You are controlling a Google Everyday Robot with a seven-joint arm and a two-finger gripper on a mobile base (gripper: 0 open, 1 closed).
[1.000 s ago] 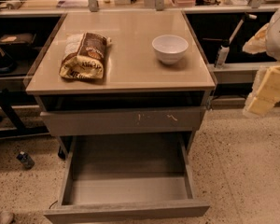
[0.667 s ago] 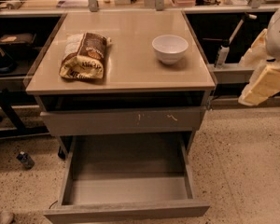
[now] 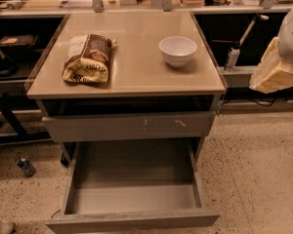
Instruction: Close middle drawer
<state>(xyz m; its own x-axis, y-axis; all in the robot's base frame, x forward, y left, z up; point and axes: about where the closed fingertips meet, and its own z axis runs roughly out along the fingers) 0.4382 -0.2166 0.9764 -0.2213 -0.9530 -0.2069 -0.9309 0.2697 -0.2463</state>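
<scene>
A speckled terrazzo floor (image 3: 254, 169) runs under a grey cabinet with a smooth beige top, the desk (image 3: 136, 77), and behind it a long cluttered bench (image 3: 53, 1) crosses the far side of the room.

The middle drawer (image 3: 134, 189) is at the near bottom of the cabinet, standing wide open toward the viewer. It is broad and shallow, as wide as the cabinet, in grey wood-grain, and its inside is bare. Its front panel along the near edge is plain, with no handle and no marks. Just above it, the upper drawer front (image 3: 127, 126) is the same grey but carries small white scratches right of centre. It sits a little out from the frame, with a dark gap between it and the desk top.

On the desk, a brown and yellow snack bag (image 3: 88, 58) lies on the left; its print is too blurred to read. A white bowl (image 3: 177, 50) stands upright on the right, well apart from the bag.

The hand (image 3: 276, 72), tan below a white arm, hangs at the right edge beside the desk, touching nothing; whether it is open or closed I cannot tell.
</scene>
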